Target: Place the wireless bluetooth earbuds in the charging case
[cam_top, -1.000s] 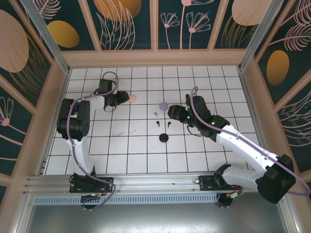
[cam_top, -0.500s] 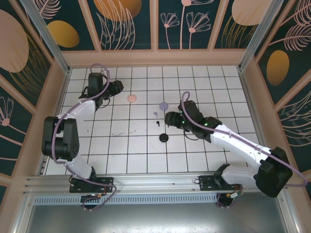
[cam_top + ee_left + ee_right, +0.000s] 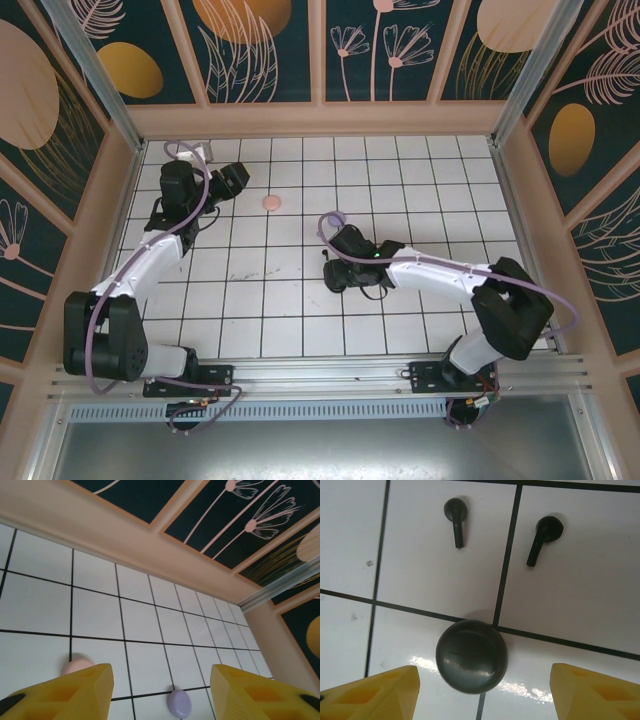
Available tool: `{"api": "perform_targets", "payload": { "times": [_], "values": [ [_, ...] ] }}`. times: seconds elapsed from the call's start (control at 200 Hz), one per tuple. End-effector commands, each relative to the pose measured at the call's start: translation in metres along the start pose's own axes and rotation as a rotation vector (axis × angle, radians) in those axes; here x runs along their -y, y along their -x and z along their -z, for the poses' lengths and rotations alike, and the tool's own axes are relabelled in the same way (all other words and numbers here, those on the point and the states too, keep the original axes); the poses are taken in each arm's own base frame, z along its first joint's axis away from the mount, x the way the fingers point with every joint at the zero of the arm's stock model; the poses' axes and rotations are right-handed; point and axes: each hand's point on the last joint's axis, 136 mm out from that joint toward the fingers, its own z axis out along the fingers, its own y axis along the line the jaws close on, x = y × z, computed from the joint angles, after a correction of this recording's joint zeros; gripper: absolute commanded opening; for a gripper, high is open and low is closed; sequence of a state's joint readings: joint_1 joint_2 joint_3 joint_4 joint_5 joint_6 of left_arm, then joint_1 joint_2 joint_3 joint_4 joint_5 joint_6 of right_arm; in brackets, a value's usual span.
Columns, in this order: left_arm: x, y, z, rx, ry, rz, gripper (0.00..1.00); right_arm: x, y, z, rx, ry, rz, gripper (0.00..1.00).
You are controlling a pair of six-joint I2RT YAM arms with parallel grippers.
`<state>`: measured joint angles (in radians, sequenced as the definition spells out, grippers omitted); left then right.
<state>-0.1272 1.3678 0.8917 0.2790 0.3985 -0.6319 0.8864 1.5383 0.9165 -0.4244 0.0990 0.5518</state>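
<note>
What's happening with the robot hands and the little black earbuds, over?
Left gripper open, empty. Right gripper open, over round black glossy disc. Two small black stemmed earbuds lying on white tiles beyond disc.

This is a robot test cell, of the kind found in a laboratory, and not a home or a shop. Two white arms, the left arm [image 3: 150,262] and the right arm [image 3: 440,272], are bolted side by side to an aluminium rail [image 3: 320,372] at the near edge of a white work surface [image 3: 290,330] marked with a black grid like tiles. Walls [image 3: 265,60] of wooden frames close it in on three sides, holding dark teal panels painted with pale flowers and golden ovals, and slanted aluminium posts [image 3: 90,65] stand at the far corners.
</note>
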Motion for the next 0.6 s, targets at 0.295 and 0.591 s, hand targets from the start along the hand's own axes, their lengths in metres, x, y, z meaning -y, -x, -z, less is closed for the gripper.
{"api": "perform_targets", "payload": {
  "times": [0.295,0.591],
  "values": [
    [0.038,0.018,0.024,0.087,-0.143,0.026,0.69,-0.011,0.000,-0.021,-0.102,-0.058,0.154,0.69],
    [0.050,0.028,0.037,0.127,-0.161,0.014,0.73,-0.010,-0.007,-0.038,-0.150,-0.090,0.164,0.68]
  ]
}}
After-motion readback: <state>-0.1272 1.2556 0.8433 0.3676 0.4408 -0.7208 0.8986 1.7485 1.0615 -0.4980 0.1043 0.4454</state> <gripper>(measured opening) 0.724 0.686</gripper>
